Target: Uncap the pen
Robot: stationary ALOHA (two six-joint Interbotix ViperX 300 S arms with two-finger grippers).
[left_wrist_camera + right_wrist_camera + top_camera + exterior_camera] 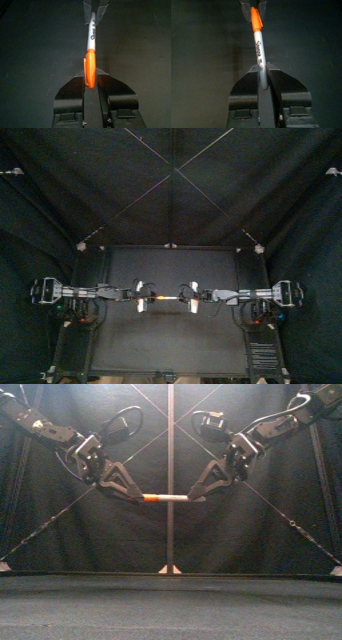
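Pen (pixel 92 42) showing white-grey barrel, black lettering. Cap (pixel 89 72), at pen's nine o'clock end, glowing orange. Left gripper (pixel 91 82), right gripper (pixel 262 71) both looking black. Table (pixel 167 343) looking plain black.

Open room lies between the pen (pixel 166 498) and the table (pixel 171 604) below. The left gripper (pixel 139 495) and right gripper (pixel 197 494) block its ends

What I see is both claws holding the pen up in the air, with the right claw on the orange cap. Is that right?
Not quite: the left claw grips the orange cap, as the left wrist view shows; the right claw grips the white barrel. Both do hold the pen up in the air.
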